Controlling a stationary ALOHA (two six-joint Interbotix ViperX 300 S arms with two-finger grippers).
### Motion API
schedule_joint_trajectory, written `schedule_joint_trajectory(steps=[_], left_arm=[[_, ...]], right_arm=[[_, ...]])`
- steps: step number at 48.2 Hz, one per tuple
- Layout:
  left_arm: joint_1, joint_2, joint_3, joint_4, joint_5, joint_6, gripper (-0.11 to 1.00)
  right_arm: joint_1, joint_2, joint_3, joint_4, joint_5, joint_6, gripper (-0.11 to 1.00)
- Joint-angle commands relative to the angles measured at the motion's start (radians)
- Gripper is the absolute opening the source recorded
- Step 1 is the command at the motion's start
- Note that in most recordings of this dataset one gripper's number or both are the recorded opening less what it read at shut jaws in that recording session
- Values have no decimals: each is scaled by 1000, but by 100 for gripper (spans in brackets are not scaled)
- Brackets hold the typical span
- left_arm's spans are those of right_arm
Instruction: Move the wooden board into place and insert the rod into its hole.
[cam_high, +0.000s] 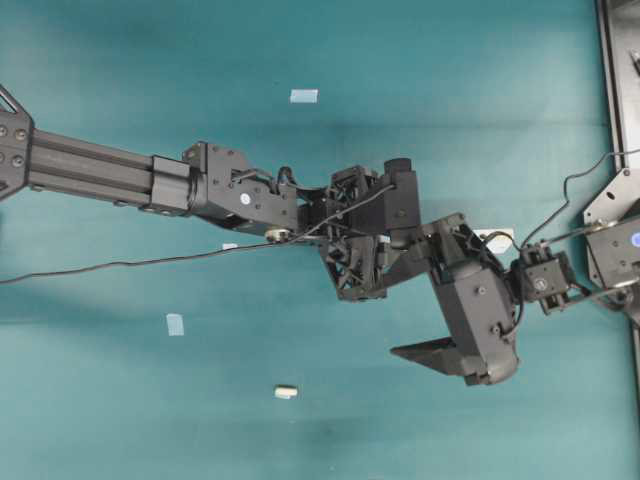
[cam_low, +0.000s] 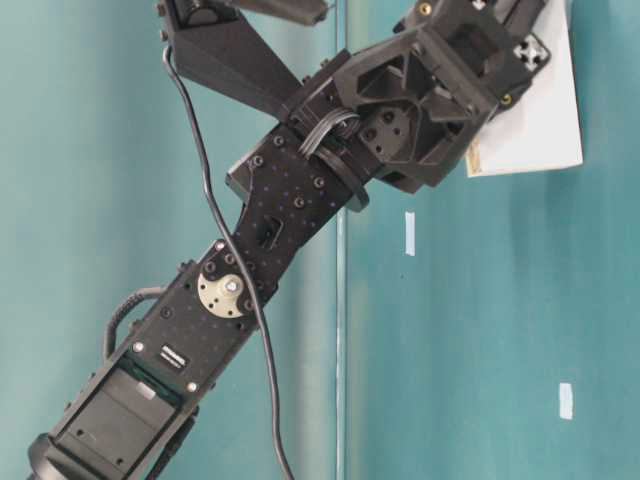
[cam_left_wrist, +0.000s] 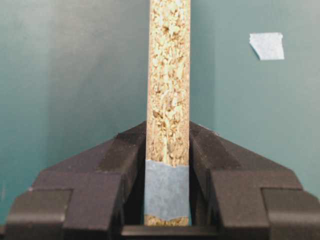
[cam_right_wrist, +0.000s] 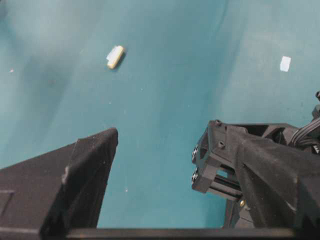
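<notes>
Your left gripper (cam_left_wrist: 167, 200) jaws grasping wooden board (cam_left_wrist: 169, 90). Right gripper (cam_right_wrist: 155, 165) jaws released. Rod (cam_high: 286, 392) lying alone on surface (cam_high: 120, 400).

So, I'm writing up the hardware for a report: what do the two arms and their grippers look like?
Both arms are matte black, built of boxy bolted segments, with thin black cables trailing off them. The left arm has a ribbed forearm and a round white dot. The left gripper and right gripper end in wedge-shaped black jaws.

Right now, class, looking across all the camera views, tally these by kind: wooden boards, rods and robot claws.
wooden board: 1
rod: 1
claws: 2 (left claw, right claw)
Total: 4
</notes>
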Motion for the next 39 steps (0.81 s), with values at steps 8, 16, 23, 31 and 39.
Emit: schedule_joint_trajectory(steps=[8,16,23,31,39], left_arm=[[5,-20,-28,3,0,8,63],[5,-25,-32,3,2,8,82],[5,-41,-18,3,8,8,82],[3,-94,37,3,25,6,82],[-8,-164,124,3,29,2,82]], right_arm=[[2,-15,-8,-2,-5,2,93],[2,-15,-6,0,-3,2,93],[2,-15,-8,0,-8,5,93],[5,-14,-15,0,-11,26,93],[18,6,-31,0,-12,98,93]])
